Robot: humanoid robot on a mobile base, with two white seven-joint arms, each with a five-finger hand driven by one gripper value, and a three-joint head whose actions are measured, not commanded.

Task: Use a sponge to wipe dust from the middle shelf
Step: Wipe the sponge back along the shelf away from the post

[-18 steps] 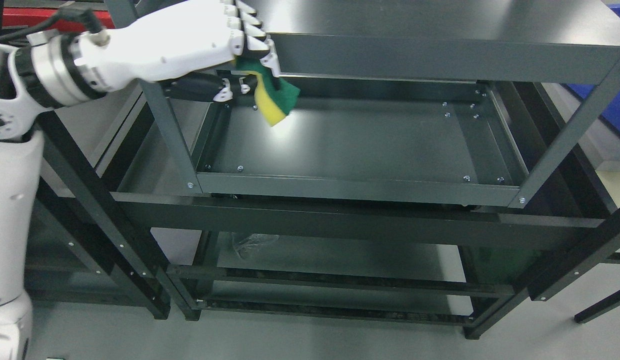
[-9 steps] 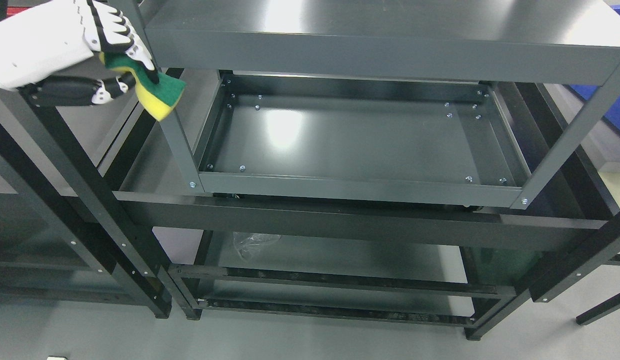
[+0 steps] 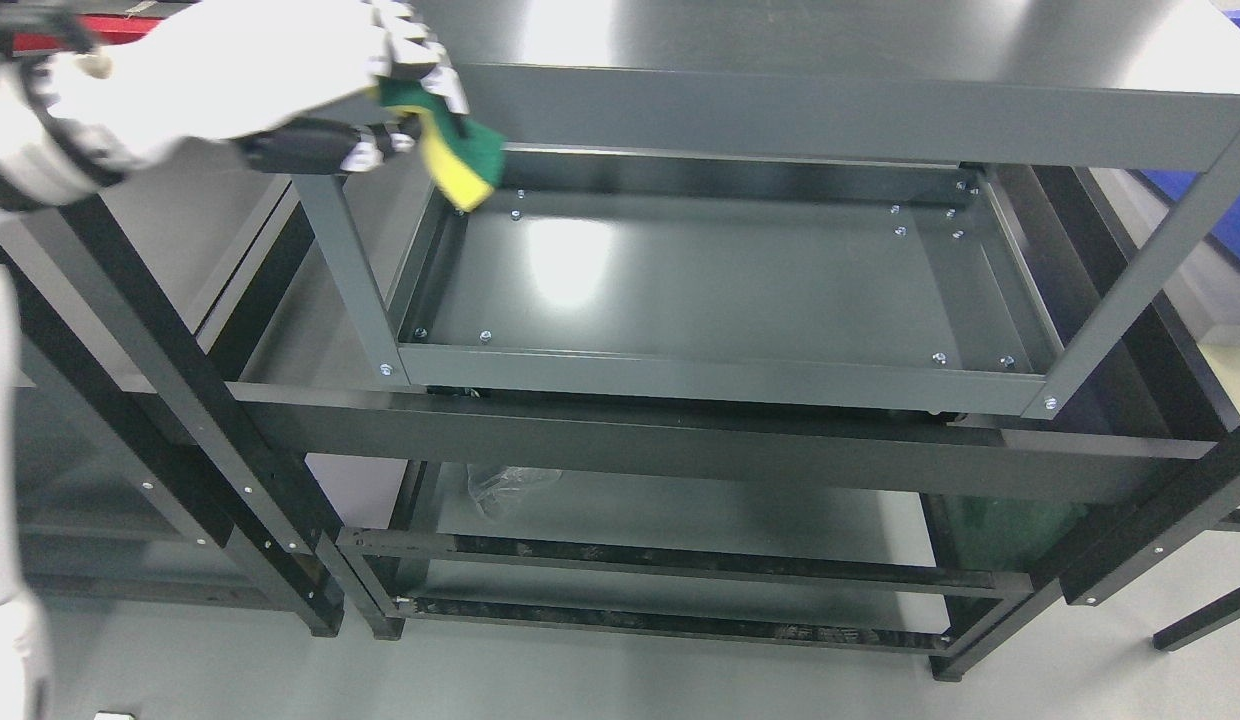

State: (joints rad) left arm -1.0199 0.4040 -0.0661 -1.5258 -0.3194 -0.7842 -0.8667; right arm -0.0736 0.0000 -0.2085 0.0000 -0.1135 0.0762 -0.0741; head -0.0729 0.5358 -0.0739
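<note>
One view only, from the head camera, looking down on a dark metal shelving unit (image 3: 720, 385). Coming in from the picture's left, the left hand (image 3: 280, 75) has its fingers clamped on the sponge (image 3: 462, 158), pinching it between fingertips above and thumb below. The sponge hangs tilted at the back left corner of the middle shelf (image 3: 720, 280), just under the front rail of the top shelf (image 3: 830, 110). Whether its lower yellow edge touches the shelf floor cannot be told; it looks to sit slightly above it. No right hand shows.

As for handling, the sponge looks light and soft, a yellow foam body with a green scouring face. It should squash under pressure and bend if gripped only at one end, as it is here. A hold across the middle of its broad sides would likely keep it flatter against the metal; the present edge grip leaves most of it free to flop. The painted steel looks smooth and glossy, so the foam should slide easily.

The middle shelf is a shallow tray with a raised lip on all sides and bolt heads in its corners. Nothing lies in it; only a bright light reflection shows on its floor. The lower shelf (image 3: 680, 520) carries something crumpled and clear, perhaps plastic wrap (image 3: 505, 485), near its left end.
</note>
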